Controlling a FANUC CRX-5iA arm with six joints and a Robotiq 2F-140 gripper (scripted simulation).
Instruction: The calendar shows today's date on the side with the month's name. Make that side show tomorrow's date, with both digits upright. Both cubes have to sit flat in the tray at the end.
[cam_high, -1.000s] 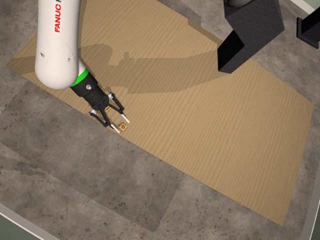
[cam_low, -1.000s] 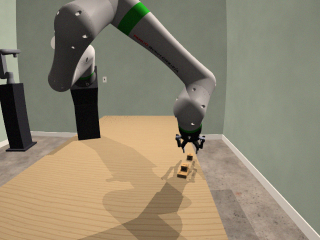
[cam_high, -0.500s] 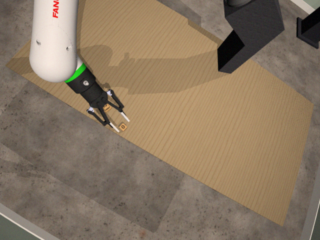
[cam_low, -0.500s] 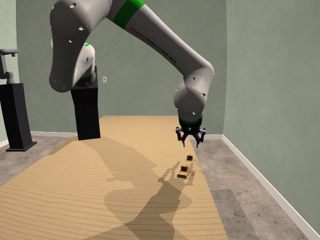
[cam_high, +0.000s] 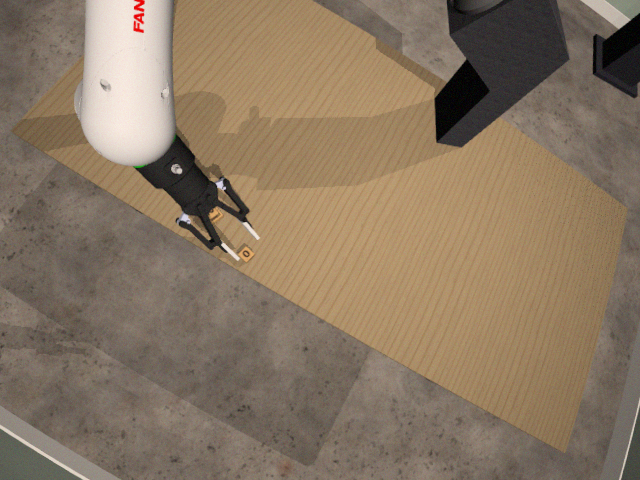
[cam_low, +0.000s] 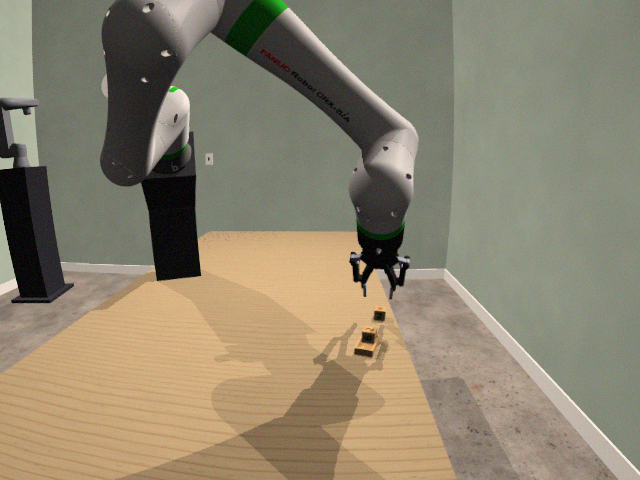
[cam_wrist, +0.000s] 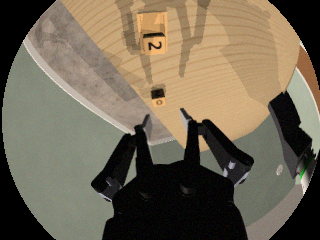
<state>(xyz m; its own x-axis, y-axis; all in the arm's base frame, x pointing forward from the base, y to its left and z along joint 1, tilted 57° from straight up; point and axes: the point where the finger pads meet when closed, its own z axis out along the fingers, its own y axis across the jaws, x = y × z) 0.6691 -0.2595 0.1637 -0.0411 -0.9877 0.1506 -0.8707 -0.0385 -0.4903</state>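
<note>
gripper (cam_low: 377, 293): hangs above the worktop (cam_low: 155, 372), right of center in the exterior view; fingers (cam_high: 251, 229) partly apart, nothing between them.
loose cube (cam_high: 246, 253): flat on the worktop, just beyond the fingertips in the top view, "0" face up; outside the tray.
tray (cam_low: 366, 347): lower right of center in the exterior view, near the worktop's edge, one cube (cam_wrist: 154, 44) in it showing "2" to the wrist camera.
month side: can't tell.

Sage-green walls (cam_low: 542, 155) with white baseboard (cam_low: 537, 384) surround me; mottled grey concrete floor (cam_high: 155, 361) borders my wooden tabletop (cam_high: 413, 258), beside a black pedestal (cam_low: 31, 232).
</note>
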